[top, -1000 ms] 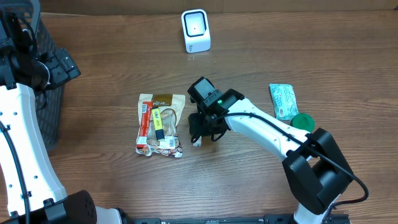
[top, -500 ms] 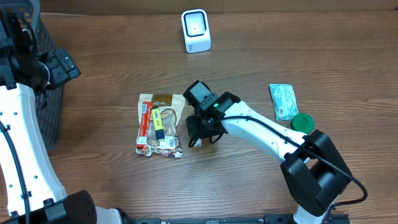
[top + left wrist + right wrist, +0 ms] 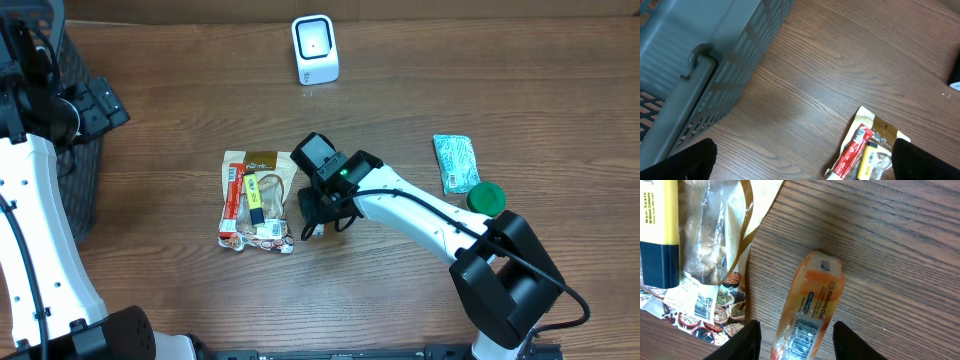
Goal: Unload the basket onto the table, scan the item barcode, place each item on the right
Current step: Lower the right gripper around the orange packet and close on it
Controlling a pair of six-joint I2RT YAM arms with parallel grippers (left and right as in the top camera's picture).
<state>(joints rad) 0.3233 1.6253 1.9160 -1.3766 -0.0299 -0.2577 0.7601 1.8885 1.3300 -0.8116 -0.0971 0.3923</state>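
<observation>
An orange snack packet (image 3: 812,305) lies flat on the wood table with its white barcode label facing up. In the right wrist view my right gripper (image 3: 799,342) straddles the packet's near end, open, with a gap on each side of it. From overhead the right gripper (image 3: 318,213) hangs just right of a pile of packets (image 3: 258,200), and only a pale tip of the orange packet (image 3: 313,231) shows under it. The white scanner (image 3: 315,48) stands at the back centre. My left gripper (image 3: 807,162) is open and empty, high near the basket.
A dark slatted basket (image 3: 700,50) stands at the left edge. The pile holds a red stick (image 3: 856,147), a yellow marker (image 3: 660,225) and a clear bag. A green packet (image 3: 457,162) and a green round lid (image 3: 487,197) lie at the right.
The right gripper has slid a little to the left, closer to the pile, and its jaws have narrowed slightly. The left arm has not moved.
</observation>
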